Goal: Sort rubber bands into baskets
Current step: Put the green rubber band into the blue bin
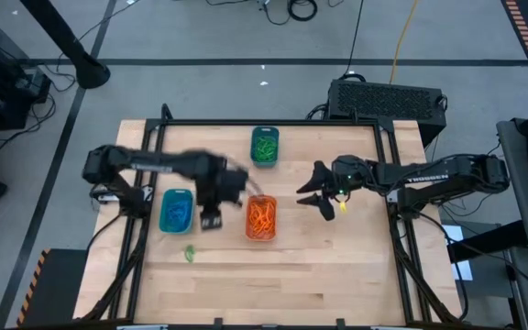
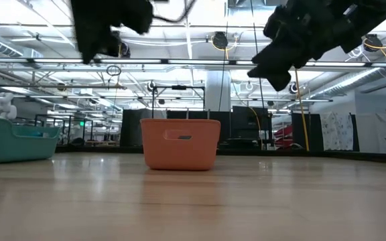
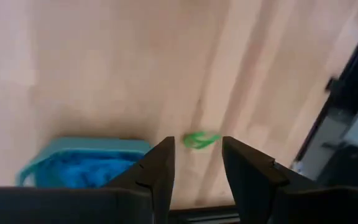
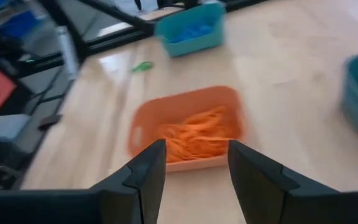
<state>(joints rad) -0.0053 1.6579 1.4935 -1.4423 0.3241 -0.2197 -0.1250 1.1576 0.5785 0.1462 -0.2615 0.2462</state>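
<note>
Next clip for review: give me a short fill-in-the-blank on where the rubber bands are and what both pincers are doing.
1. The one loose rubber band on the table is ____ in colour.
2. The orange basket holds ____ bands.
3. The left pincer hangs between the orange basket and the ____ one.
4. Both the left and right pincer are open and hold ____.

Missing words: green; orange; turquoise-blue; nothing

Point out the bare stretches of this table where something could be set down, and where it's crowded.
Widest bare wood: the near strip below the orange basket, interrupted only by the lone green rubber band. Also bare: the far-left corner beside the teal basket, and the right side below the right gripper. Crowded: mid-left, where the left gripper hangs between the blue basket and the orange one.
</note>
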